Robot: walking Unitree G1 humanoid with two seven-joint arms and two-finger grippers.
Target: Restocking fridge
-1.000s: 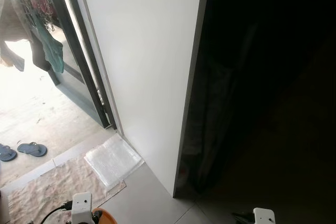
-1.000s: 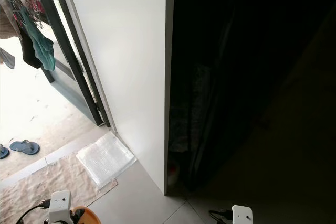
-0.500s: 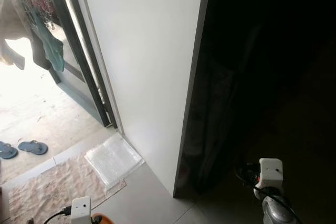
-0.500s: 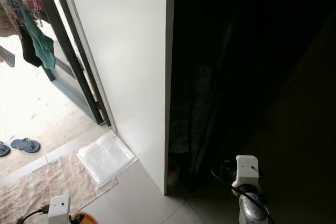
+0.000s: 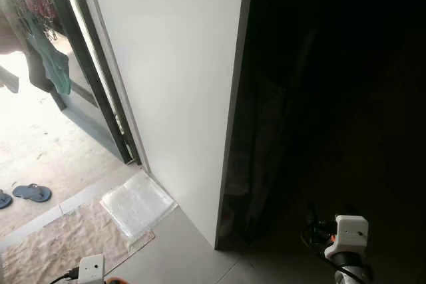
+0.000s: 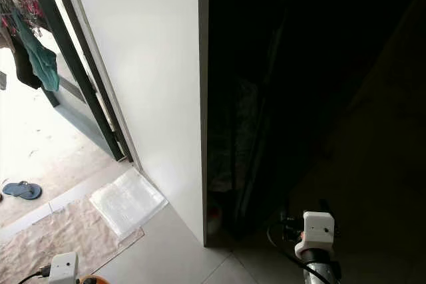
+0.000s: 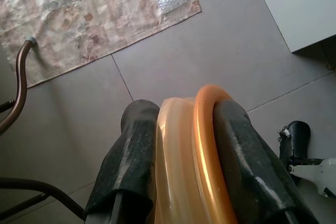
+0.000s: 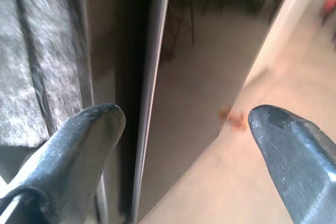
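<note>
Fridge (image 8: 194,103): you have its dark glossy body just ahead of the right fingers, a door seam running between them; likely the approach to open it, with restocking not yet begun.

White panel (image 5: 180,78): tall, upright, beyond both sets of fingers, bordering the dark recess.

Floor tiles (image 7: 173,72): grey, below the left fingers.

Patterned mat (image 7: 73,19): on the floor past the left fingertips, with a bubble-wrap sheet (image 5: 136,204) at its far edge.

Right gripper (image 8: 184,129): fingers spread wide, holding nothing, seemingly poised to take the door edge.

Left gripper (image 7: 184,156): fingers closed on an orange-rimmed translucent container (image 7: 191,150), clamped edge-on and carried low; judged the item for stocking.
</note>
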